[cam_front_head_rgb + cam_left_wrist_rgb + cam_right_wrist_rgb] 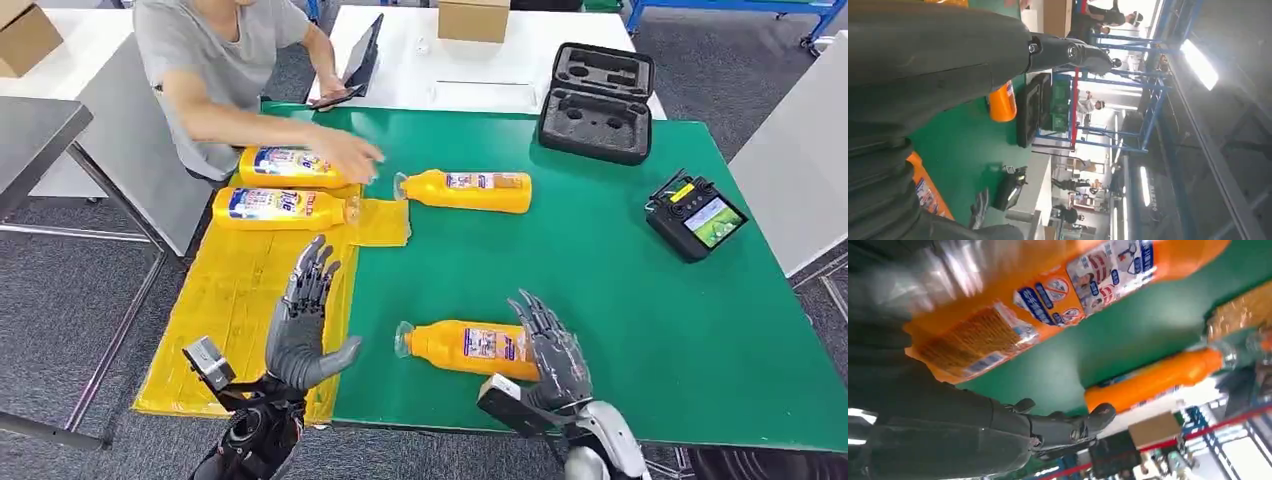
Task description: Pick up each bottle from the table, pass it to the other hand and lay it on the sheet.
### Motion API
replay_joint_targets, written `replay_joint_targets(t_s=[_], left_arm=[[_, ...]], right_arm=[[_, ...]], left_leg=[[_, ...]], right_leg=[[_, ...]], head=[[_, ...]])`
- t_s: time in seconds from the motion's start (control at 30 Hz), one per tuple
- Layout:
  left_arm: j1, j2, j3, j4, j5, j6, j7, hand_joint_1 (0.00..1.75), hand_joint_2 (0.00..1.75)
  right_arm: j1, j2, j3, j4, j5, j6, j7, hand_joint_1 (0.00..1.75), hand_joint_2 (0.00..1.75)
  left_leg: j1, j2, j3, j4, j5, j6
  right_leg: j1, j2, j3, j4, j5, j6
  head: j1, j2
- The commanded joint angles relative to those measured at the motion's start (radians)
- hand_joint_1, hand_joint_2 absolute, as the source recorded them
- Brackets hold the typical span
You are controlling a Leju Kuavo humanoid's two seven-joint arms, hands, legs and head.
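The near bottle (pixel 468 347) is orange-yellow with a clear cap and a blue-and-white label, lying on its side on the green table (pixel 620 300) close to the front edge, with the right hand (pixel 552 355) at its base, fingers spread over that end; whether it grips the bottle I cannot tell. The left hand (pixel 305 322) is open and holds nothing, above the yellow sheet (pixel 230 300), where two bottles (pixel 285 190) lie at the far end under a person's hand (pixel 350 155), and a fourth bottle (pixel 470 190) lies just off the sheet with bare green table between it and the near one. The right wrist view shows the near bottle's label (pixel 1048 305) up close, printed blue and white.
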Motion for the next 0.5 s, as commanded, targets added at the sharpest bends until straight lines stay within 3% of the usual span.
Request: replay_joint_targets(t_s=[0.03, 0.27, 0.5], left_arm=[[-0.044, 0.022, -0.023, 0.084, 0.000, -0.007, -0.070, 0.00, 1.75], [-0.052, 0.026, -0.022, 0.106, 0.005, 0.002, -0.070, 0.00, 1.75], [-0.047, 0.028, -0.025, 0.111, -0.001, 0.008, -0.070, 0.00, 1.75]], right_arm=[[-0.106, -0.083, 0.075, 0.140, -0.026, 0.111, -0.010, 0.00, 1.75], [-0.271, -0.129, 0.154, 0.319, -0.001, 0.191, -0.031, 0.00, 1.75], [-0.338, -0.139, 0.178, 0.426, -0.014, 0.210, -0.053, 0.00, 1.75]], left_leg=[[0.000, 0.002, 0.003, -0.001, 0.000, -0.001], [0.001, 0.003, 0.003, -0.001, 0.000, -0.001], [0.001, 0.004, 0.005, -0.002, 0.001, -0.002]], right_leg=[[0.001, 0.002, 0.002, -0.002, 0.001, -0.001], [0.001, 0.003, 0.002, -0.002, 0.001, -0.001], [0.001, 0.003, 0.004, -0.003, 0.003, -0.002]], head=[[0.000, 0.000], [0.000, 0.000], [-0.001, 0.000]])
